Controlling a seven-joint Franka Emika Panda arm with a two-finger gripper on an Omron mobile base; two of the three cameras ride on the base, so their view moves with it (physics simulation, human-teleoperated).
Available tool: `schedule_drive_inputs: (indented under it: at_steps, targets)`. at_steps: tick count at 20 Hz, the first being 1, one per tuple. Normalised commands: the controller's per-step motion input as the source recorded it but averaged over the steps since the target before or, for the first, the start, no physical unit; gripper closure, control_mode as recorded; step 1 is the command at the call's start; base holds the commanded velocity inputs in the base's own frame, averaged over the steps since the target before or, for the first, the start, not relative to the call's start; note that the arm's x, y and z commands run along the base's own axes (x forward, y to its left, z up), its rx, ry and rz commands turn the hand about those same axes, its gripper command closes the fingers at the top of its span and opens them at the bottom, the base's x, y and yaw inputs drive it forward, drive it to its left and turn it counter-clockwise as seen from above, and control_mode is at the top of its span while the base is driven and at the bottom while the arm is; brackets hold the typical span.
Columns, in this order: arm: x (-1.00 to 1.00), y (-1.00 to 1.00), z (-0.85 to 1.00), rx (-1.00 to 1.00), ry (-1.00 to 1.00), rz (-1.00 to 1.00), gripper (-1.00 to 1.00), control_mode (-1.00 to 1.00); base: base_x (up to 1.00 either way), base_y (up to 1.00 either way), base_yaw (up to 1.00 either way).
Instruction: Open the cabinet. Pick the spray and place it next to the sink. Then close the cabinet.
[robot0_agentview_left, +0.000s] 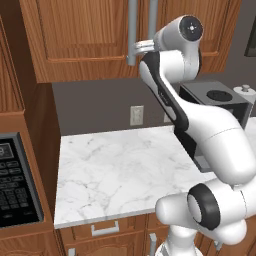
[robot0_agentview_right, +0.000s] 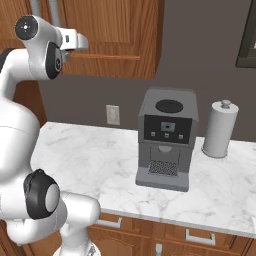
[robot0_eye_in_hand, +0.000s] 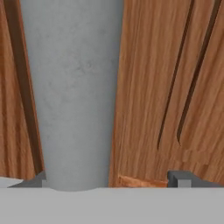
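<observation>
Now, arm pose: the arm rises from the base, bends over the marble counter (robot0_agentview_left: 115, 165) and reaches up to the cabinet (robot0_agentview_left: 80, 35); the gripper (robot0_agentview_left: 136, 47) is level against the grey bar handle (robot0_agentview_left: 132, 30) of the right door
Claw: in the hand view the two fingertips (robot0_eye_in_hand: 181, 179) stand apart, one on each side of the handle; whether they press it I cannot tell
Cabinet: both doors are shut; the spray would be behind them, unseen
Left base view: a microwave (robot0_agentview_left: 15, 180) at far left, a wall outlet (robot0_agentview_left: 136, 115)
Right base view: the coffee machine (robot0_agentview_right: 166, 137) in full, a paper towel roll (robot0_agentview_right: 220, 129) to its right
</observation>
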Motion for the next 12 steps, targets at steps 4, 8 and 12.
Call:
schedule_drive_inputs:
  at_steps: [4,8,12]
  targets:
    - [0.61,0.0,-0.03,0.02,0.0,0.0,1.0,-1.0,0.0,0.0,0.0]
    - [0.5,0.0,-0.01,0.05,0.0,0.0,1.0,-1.0,0.0,0.0,0.0]
    - [0.35,0.0,-0.02,0.07,0.0,0.0,1.0,-1.0,0.0,0.0,0.0]
